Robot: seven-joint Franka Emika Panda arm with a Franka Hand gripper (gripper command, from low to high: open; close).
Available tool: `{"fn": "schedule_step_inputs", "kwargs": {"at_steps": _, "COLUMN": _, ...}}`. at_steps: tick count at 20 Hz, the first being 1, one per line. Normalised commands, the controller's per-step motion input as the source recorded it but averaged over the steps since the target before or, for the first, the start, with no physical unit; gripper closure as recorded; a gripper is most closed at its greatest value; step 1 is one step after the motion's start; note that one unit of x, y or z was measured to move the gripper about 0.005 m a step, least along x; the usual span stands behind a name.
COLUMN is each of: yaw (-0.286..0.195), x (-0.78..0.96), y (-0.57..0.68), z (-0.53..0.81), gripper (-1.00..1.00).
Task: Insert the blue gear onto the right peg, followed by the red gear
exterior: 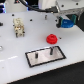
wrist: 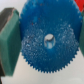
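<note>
Both pics low-res, soft. Exterior view: bright even light from above, white table (exterior: 15, 55) nearly blown out, faint short shadows under the red gear (exterior: 50, 38) & at the base plate (exterior: 46, 55); bottom edge dark, arm w/ gripper (exterior: 64, 22) blurry. Wrist view: the blue gear (wrist: 48, 41) fills frame, teeth smeared, colour oversaturated, edges out of focus.

blue gear (wrist: 47, 42) cropped, pegs (exterior: 51, 50) blurry

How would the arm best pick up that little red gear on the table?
The red gear lies flat with its hub up, so I would come straight down from above and pinch the raised centre hub or opposite rim edges. Nothing stands close beside it.
</note>
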Motion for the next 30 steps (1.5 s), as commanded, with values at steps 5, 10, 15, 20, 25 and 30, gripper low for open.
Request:
{"fn": "schedule_step_inputs", "kwargs": {"at_steps": 5, "yaw": 0.000, "x": 0.69, "y": -0.37, "z": 0.37, "gripper": 1.00}}
{"fn": "schedule_step_inputs", "kwargs": {"at_steps": 10, "yaw": 0.000, "x": 0.75, "y": -0.32, "z": 0.24, "gripper": 1.00}}
{"fn": "schedule_step_inputs", "kwargs": {"at_steps": 15, "yaw": 0.000, "x": 0.77, "y": -0.29, "z": 0.18, "gripper": 1.00}}
{"fn": "schedule_step_inputs", "kwargs": {"at_steps": 20, "yaw": 0.000, "x": 0.73, "y": -0.26, "z": 0.10, "gripper": 1.00}}
{"fn": "schedule_step_inputs", "kwargs": {"at_steps": 25, "yaw": 0.000, "x": 0.54, "y": -0.24, "z": -0.01, "gripper": 1.00}}
{"fn": "schedule_step_inputs", "kwargs": {"at_steps": 30, "yaw": 0.000, "x": 0.38, "y": -0.26, "z": -0.09, "gripper": 1.00}}
